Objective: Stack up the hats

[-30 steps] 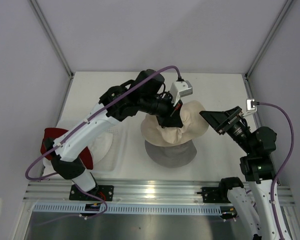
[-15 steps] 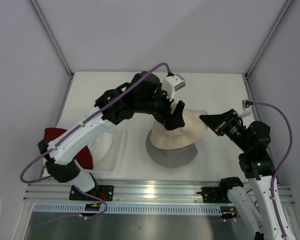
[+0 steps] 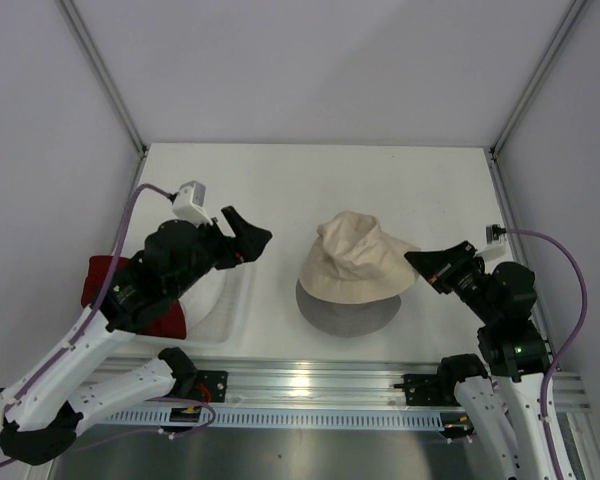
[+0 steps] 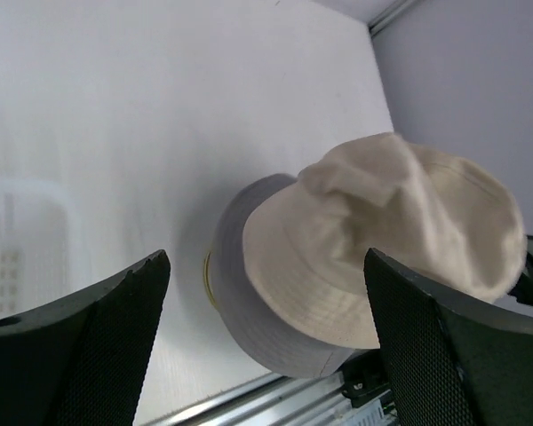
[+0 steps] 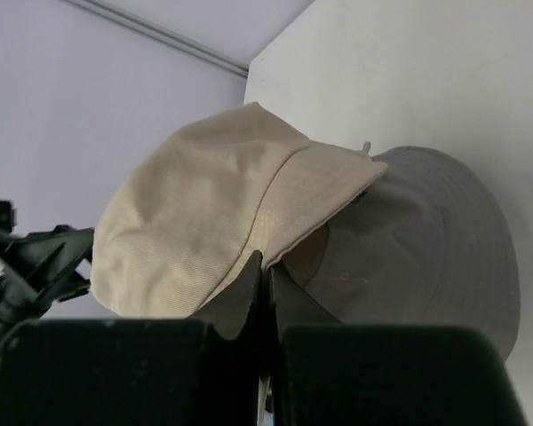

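A beige hat point(image 3: 355, 262) point(image 4: 382, 231) point(image 5: 195, 222) lies crown up in the middle of the table. It is tilted over a flat grey hat point(image 3: 345, 315) point(image 4: 249, 311) point(image 5: 426, 240) whose brim sticks out at the near side. My left gripper point(image 3: 248, 232) point(image 4: 266, 257) is open and empty, well to the left of this pile. My right gripper point(image 3: 412, 258) point(image 5: 266, 262) is shut, its tips against the right edge of the beige brim; a pinch on the cloth cannot be made out. A dark red hat point(image 3: 102, 275) and a white hat point(image 3: 212, 292) lie at the left, partly hidden by my left arm.
A shallow clear plastic tray point(image 3: 238, 305) point(image 4: 18, 240) holds the white hat at the left. The aluminium rail point(image 3: 310, 380) with both arm bases runs along the near edge. Side walls close in the table on the left and right.
My left gripper opened, let go of the beige hat and pulled back to the left. The hat is now tilted over the grey one. My right gripper shut at the brim.
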Controlling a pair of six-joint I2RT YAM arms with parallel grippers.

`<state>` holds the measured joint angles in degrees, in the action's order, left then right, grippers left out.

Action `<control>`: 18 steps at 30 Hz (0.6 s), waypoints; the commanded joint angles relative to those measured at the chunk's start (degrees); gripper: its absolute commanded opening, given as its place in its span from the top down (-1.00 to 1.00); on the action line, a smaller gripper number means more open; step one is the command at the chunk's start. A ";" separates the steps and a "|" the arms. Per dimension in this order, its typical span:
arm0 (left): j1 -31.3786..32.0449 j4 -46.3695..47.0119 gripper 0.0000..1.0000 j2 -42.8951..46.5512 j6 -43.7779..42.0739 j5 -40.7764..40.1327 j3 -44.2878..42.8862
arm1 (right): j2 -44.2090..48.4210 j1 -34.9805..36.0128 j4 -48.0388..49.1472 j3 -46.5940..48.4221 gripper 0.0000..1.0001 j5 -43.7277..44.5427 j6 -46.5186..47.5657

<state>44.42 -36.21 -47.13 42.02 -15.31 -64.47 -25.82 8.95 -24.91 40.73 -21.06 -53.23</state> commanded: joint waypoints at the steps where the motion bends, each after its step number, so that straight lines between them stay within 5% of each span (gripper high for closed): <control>1: -0.74 5.09 -0.80 1.43 14.91 -1.39 7.40 | 2.96 0.28 -1.37 -3.54 1.00 -2.74 2.16; 10: 0.84 26.68 -0.65 3.37 31.98 5.99 24.62 | 12.36 0.63 -6.56 -10.31 1.00 1.19 4.63; 18: 3.12 31.54 -0.50 -1.20 36.19 7.31 25.53 | 15.28 0.72 -3.49 -15.41 1.00 -1.18 3.14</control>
<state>46.33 -11.77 -46.72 73.58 -9.65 -38.79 -10.68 9.28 -29.69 26.57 -21.34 -50.19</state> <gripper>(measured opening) 0.759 0.011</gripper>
